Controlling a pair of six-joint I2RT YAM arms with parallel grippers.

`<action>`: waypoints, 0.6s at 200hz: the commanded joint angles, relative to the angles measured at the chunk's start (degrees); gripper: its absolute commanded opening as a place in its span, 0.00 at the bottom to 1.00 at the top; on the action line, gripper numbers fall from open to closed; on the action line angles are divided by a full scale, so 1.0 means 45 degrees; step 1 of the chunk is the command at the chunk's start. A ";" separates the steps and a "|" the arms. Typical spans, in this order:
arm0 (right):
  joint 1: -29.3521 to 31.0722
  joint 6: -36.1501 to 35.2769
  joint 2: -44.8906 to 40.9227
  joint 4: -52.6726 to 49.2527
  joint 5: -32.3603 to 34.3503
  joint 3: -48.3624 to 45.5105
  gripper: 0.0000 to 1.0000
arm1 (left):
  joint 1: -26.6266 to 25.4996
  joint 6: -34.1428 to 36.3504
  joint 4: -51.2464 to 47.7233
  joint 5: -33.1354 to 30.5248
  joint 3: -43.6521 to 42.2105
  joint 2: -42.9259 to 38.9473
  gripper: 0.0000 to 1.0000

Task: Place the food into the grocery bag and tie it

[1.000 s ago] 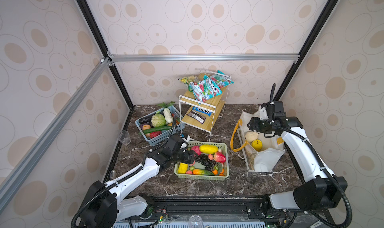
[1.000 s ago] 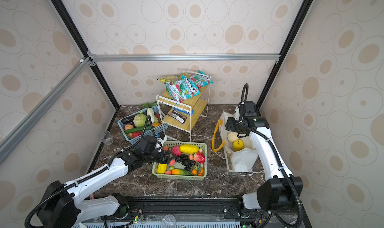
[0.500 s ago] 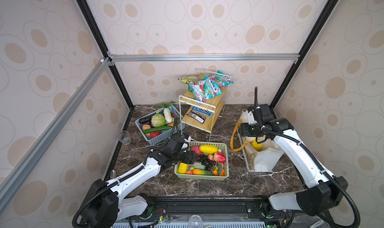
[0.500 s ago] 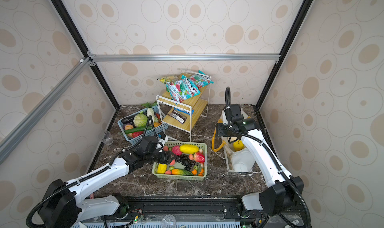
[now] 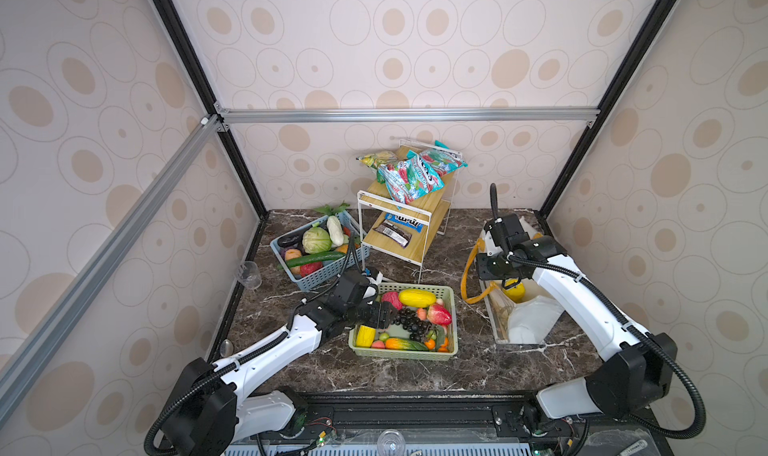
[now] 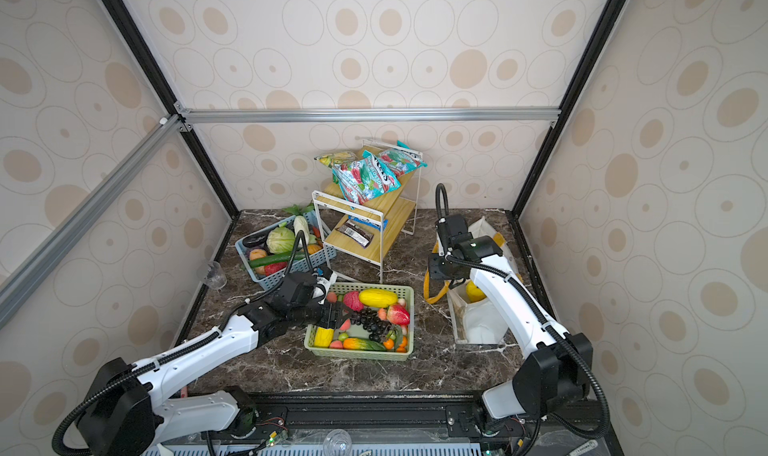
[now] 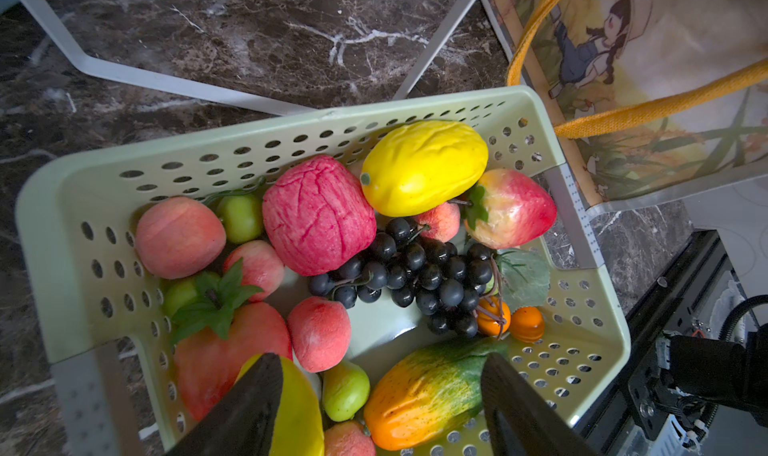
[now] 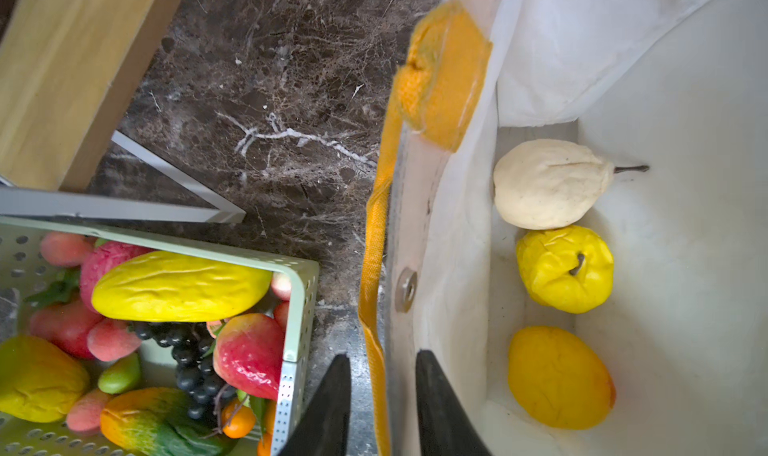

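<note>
The left gripper (image 7: 382, 358) hovers over the near-left corner of the green basket (image 7: 291, 121), its two fingers spread wide and holding nothing. Beneath one fingertip (image 7: 257, 391) lies a yellow fruit (image 7: 299, 408); beside the other is an orange-and-green fruit (image 7: 428, 391). Just ahead of the tips sits a small pink peach (image 7: 319, 333). Farther ahead are the dark grapes (image 7: 415, 271), with a big red fruit (image 7: 318, 214) and a long yellow melon (image 7: 424, 167) at the far wall. The basket stands on the marble table (image 5: 415, 375).

To the right, the right gripper (image 8: 382, 354) straddles the left rim of the grocery bag (image 8: 685, 183). One finger is outside the bag and one inside, with the mustard strap (image 8: 374, 233) and the white wall running between them. The gap is narrow. A sliver of table shows between the outer finger (image 8: 332, 395) and the strap, so I cannot tell whether the fingers actually pinch the cloth.

The bag stands open beside the basket. Three pieces of food lie on its floor past the inner finger – a mango-coloured fruit (image 8: 557, 377) nearest, a crumpled yellow one (image 8: 565, 269) next, and a pale pear (image 8: 548, 183) farthest.
</note>
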 commanded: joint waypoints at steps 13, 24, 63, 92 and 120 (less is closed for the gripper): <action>0.0105 0.0064 0.0089 -0.0145 0.0009 0.0021 0.18 | -0.0148 -0.0025 0.0123 -0.0185 0.0184 -0.0046 0.76; 0.0111 0.0109 0.0080 -0.0120 -0.0104 0.0042 0.16 | -0.0149 -0.0025 0.0149 -0.0180 0.0178 -0.0058 0.76; 0.0119 0.0289 0.0064 0.0054 -0.0353 0.0060 0.08 | -0.0161 -0.0010 0.0154 -0.0207 0.0145 -0.0077 0.76; 0.0128 0.0416 0.0009 0.0137 -0.0468 0.0168 0.05 | -0.0158 0.0010 0.0137 -0.0212 0.0149 -0.0078 0.76; 0.0124 0.0705 -0.0076 0.0471 -0.1150 0.0272 0.04 | -0.0150 0.0027 0.0123 -0.0242 0.0182 -0.0040 0.76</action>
